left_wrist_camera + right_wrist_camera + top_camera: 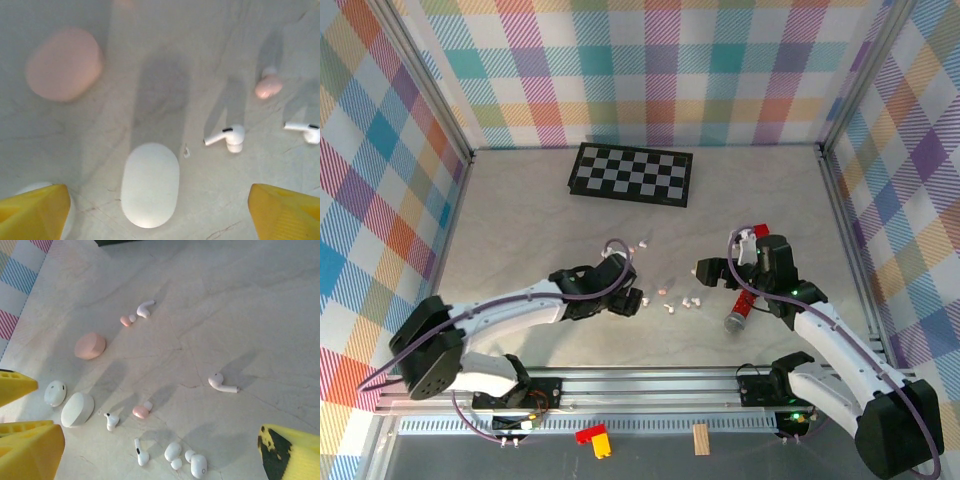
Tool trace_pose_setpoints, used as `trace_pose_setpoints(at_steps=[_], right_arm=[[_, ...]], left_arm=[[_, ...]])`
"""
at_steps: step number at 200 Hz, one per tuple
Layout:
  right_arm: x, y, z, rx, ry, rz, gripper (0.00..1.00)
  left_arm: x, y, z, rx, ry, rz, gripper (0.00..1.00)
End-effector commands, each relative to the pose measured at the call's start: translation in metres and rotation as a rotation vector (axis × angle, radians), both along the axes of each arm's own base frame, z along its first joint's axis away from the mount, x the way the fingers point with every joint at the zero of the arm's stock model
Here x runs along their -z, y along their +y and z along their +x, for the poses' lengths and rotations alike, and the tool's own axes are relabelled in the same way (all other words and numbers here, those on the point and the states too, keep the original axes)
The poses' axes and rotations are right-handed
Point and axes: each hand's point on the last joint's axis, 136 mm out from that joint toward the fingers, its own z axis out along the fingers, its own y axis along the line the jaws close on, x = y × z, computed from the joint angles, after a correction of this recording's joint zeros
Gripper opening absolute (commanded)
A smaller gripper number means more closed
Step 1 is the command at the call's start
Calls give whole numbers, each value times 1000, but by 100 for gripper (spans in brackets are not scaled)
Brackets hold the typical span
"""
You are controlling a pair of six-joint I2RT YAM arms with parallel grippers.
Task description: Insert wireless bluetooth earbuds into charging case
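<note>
Earbud (227, 138), 2 o'clock of white case (150, 185), is best pinched across body w/ L jaws; L jaws are closing, R jaws are kept spread.

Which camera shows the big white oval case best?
Left wrist: the white case lies whole, large and mid-frame. Right wrist shows it smaller, near the lower left corner. From the top camera it's too small to tell.

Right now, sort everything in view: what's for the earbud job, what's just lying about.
For the job: white earbuds, pink earbuds, white case, pink case.
Lying about: checkerboard, red cylinder, wooden block, yellow-and-red brick.
</note>
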Motion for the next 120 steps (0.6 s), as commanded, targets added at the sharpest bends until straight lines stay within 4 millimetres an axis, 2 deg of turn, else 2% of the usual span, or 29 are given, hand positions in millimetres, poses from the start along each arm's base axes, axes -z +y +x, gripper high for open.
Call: trace_pose_setpoints(at_steps=[1, 23, 38, 86, 120], right_arm=[[8, 1, -8, -2, 45, 9, 99], [12, 0, -7, 10, 55, 14, 99], [14, 0, -7, 16, 63, 15, 99], [18, -2, -8, 25, 75, 5, 99], [19, -4, -7, 57, 107, 9, 99]], left_arm=[[15, -3, -17, 14, 119, 25, 87], [26, -3, -18, 21, 143, 53, 82], [31, -2, -18, 31, 148, 72, 73], [50, 4, -13, 23, 153, 150, 68], [53, -5, -11, 35, 161, 127, 60]])
